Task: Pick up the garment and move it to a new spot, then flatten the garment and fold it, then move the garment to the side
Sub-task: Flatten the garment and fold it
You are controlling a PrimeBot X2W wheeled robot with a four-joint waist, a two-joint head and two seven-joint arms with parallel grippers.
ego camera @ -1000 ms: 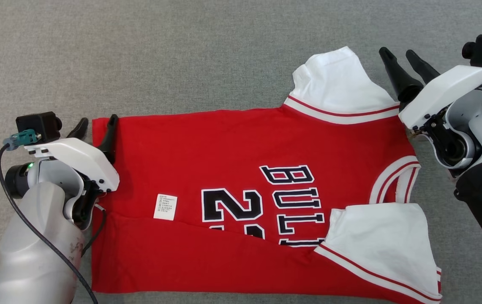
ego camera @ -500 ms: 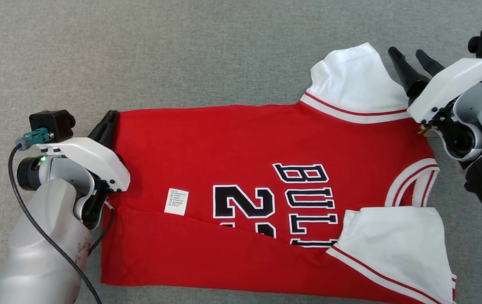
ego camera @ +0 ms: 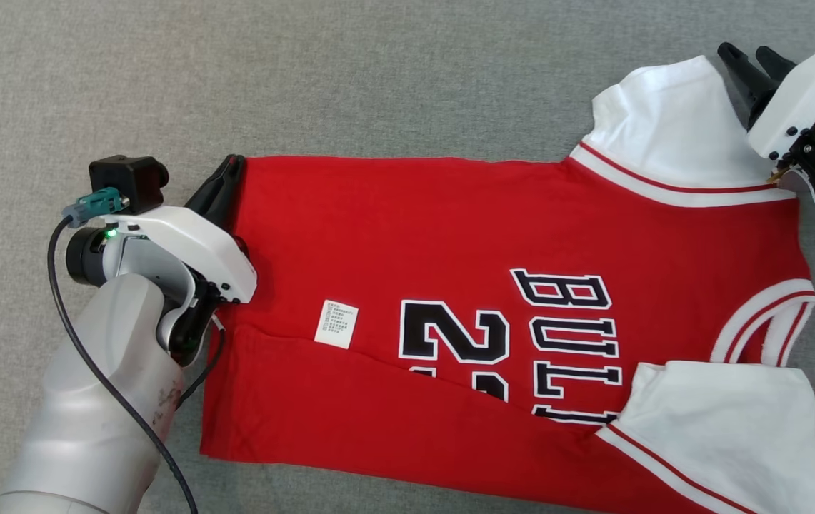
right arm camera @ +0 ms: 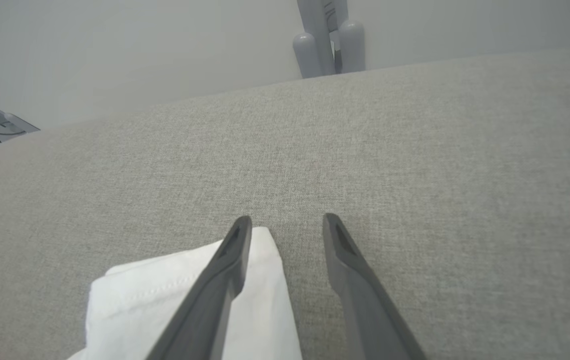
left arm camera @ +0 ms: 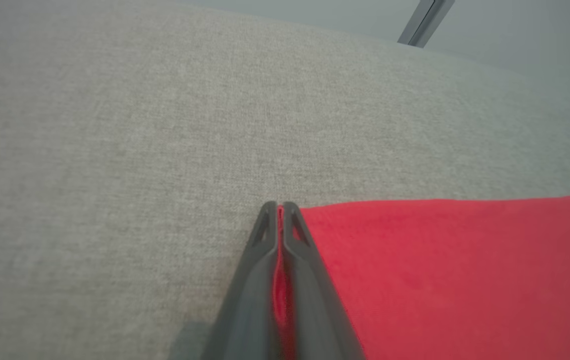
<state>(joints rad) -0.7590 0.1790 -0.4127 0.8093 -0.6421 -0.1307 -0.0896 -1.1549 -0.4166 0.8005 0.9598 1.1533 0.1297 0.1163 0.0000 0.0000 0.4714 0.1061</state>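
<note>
Lab-like room, grey fabric surface (ego camera: 378, 71), plain wall (right arm camera: 165, 50)

free: grey surface (ego camera: 378, 71) beyond jersey (ego camera: 414, 228) | blocking: white sleeve (ego camera: 671, 135)

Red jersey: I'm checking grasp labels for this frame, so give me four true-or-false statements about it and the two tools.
1. The left tool is shut on a corner of the red jersey. True.
2. The right tool is clamped on the white sleeve. False: its jaws stand apart at the sleeve's edge, pinching nothing.
3. The jersey lies fully spread. False: its near long edge is folded over the number.
4. A small white label shows on the red cloth. True.
</note>
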